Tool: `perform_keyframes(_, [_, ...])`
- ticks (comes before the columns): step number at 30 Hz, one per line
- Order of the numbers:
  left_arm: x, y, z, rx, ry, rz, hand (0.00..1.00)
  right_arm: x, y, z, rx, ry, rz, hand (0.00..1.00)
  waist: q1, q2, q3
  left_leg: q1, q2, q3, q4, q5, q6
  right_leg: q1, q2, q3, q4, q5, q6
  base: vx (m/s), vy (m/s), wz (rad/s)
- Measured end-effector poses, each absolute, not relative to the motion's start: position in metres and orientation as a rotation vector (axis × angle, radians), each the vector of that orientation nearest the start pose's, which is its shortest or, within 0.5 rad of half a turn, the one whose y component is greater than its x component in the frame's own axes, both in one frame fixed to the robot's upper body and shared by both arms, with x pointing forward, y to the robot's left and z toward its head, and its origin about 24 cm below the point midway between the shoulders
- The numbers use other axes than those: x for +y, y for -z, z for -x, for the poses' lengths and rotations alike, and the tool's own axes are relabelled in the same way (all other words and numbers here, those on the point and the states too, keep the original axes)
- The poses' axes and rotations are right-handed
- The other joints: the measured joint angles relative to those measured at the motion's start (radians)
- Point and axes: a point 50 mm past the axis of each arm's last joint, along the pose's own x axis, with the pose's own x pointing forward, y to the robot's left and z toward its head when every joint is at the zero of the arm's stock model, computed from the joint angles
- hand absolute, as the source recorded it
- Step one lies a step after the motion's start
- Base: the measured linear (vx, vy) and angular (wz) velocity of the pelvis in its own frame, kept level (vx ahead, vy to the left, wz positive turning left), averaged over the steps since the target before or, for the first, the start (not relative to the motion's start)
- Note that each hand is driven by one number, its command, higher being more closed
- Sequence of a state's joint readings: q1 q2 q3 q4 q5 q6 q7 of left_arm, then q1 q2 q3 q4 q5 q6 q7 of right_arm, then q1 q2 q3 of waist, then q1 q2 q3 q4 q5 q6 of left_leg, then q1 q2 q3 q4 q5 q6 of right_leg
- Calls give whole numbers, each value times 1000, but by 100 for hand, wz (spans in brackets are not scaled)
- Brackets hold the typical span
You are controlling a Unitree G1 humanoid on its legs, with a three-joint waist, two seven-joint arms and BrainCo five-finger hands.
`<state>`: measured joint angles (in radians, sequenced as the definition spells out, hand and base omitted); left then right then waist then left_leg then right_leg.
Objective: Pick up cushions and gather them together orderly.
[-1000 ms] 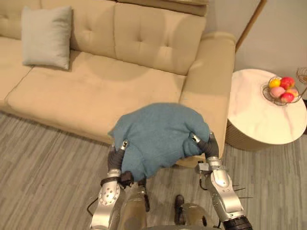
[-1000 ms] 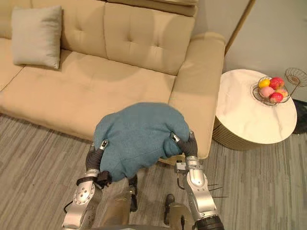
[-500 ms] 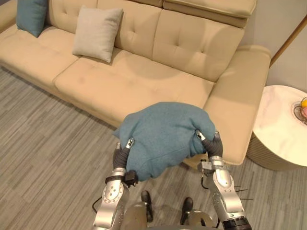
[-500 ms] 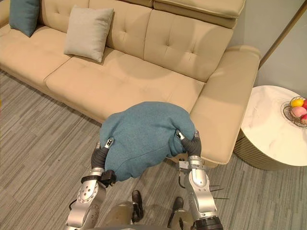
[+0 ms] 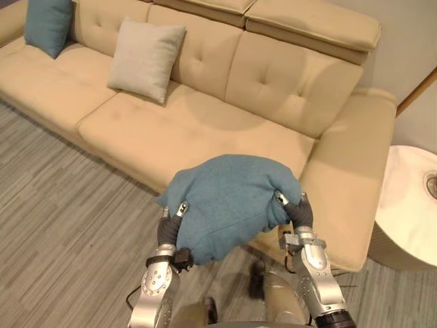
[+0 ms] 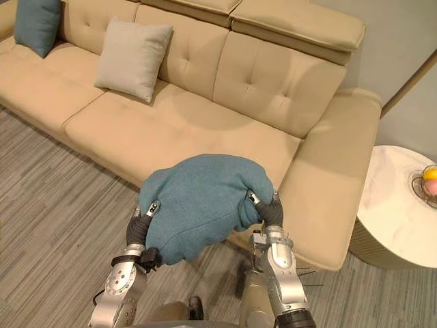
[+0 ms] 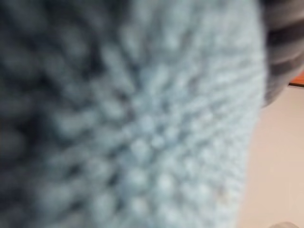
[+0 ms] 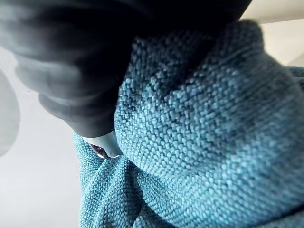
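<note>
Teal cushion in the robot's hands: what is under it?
Around the teal cushion, the sofa's front edge and striped floor show. The left hand and right hand go in at its sides; the rest of them is covered.

**Left wrist cam: cushion hard up against the lens**

I'm seeing the teal cushion (image 7: 137,128) sitting very close, its coarse knit spreading over most of the view and going darker toward one side. It's too blurred to make out seams or folds. I'm picking up the left hand (image 7: 285,42) as its dark ribbed cover in one corner, right against the fabric's rounded edge. Past that edge I'm getting a pale cream surface (image 7: 280,161), and I can't tell what it is. A thin orange sliver (image 7: 298,83) is showing between the cover and that surface.
</note>
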<state>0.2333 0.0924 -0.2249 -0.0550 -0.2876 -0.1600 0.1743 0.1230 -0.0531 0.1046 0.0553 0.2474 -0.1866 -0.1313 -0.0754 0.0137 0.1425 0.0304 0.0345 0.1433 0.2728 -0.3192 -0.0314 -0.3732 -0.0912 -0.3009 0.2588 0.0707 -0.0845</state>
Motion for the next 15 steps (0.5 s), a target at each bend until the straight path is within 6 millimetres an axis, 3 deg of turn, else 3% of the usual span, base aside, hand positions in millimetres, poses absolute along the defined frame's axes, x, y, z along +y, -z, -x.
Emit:
perform_keyframes(1, [132, -13, -203, 69, -43, 235, 100, -155, -16, -225, 12, 110, -196, 100, 1, 27, -5, -2, 24, -3, 11, -2, -18, 2, 16, -13, 13, -4, 1, 705, -132, 25])
perform_keyframes(3, [128, -14, -208, 59, -26, 232, 100, -161, -17, -225, 7, 129, -204, 100, -1, 36, -8, -28, 39, 14, 106, 42, -101, 24, 21, -26, 23, -45, -19, 565, -122, -6])
perform_keyframes(4, [124, -15, -210, 56, -19, 246, 100, -164, -17, -224, 5, 133, -197, 100, -2, 39, -7, -64, 60, 34, 247, 95, -146, 70, 32, -24, 10, -63, -23, 562, -117, -26])
perform_keyframes(5, [123, -13, -207, 65, -18, 262, 100, -166, -21, -220, -7, 136, -198, 100, 3, 43, -3, -100, 101, 74, 432, 192, -132, 147, 54, -1, -21, -85, -23, 448, -69, -44])
perform_keyframes(6, [123, -12, -204, 71, -24, 268, 100, -165, -24, -217, -17, 136, -203, 100, 12, 43, -4, -122, 126, 98, 510, 200, -125, 185, 63, 19, -38, -96, -21, 482, -24, -89])
perform_keyframes(7, [123, -11, -199, 77, -30, 276, 100, -164, -34, -214, -59, 134, -219, 100, 30, 52, -8, -161, 182, 145, 647, 157, -71, 251, 85, 68, -77, -110, -18, 371, 4, -90])
perform_keyframes(8, [122, -12, -199, 73, -29, 281, 100, -164, -39, -214, -82, 131, -223, 100, 36, 54, -11, -182, 197, 165, 672, 143, -48, 266, 90, 90, -91, -111, -19, 354, 19, -111])
perform_keyframes(9, [122, -15, -199, 58, -21, 287, 100, -163, -49, -214, -127, 126, -231, 100, 40, 51, -10, -232, 215, 194, 667, 110, 3, 285, 90, 144, -112, -122, -8, 189, 35, -80])
perform_keyframes(11, [121, -20, -199, 39, -20, 300, 100, -161, -56, -214, -158, 124, -241, 100, 53, 49, -9, -274, 235, 197, 582, 75, 39, 307, 86, 214, -118, -128, 1, 288, 130, -115])
perform_keyframes(13, [121, -20, -199, 37, -27, 304, 100, -160, -56, -214, -160, 125, -243, 100, 68, 43, -7, -278, 225, 148, 439, 76, 37, 329, 72, 287, -108, -142, 23, 248, 217, -130])
perform_keyframes(15, [121, -20, -199, 38, -30, 307, 100, -160, -53, -213, -149, 129, -241, 100, 62, 49, -5, -260, 193, 40, 169, 115, -10, 328, 55, 364, -63, -180, 73, 190, 311, -106])
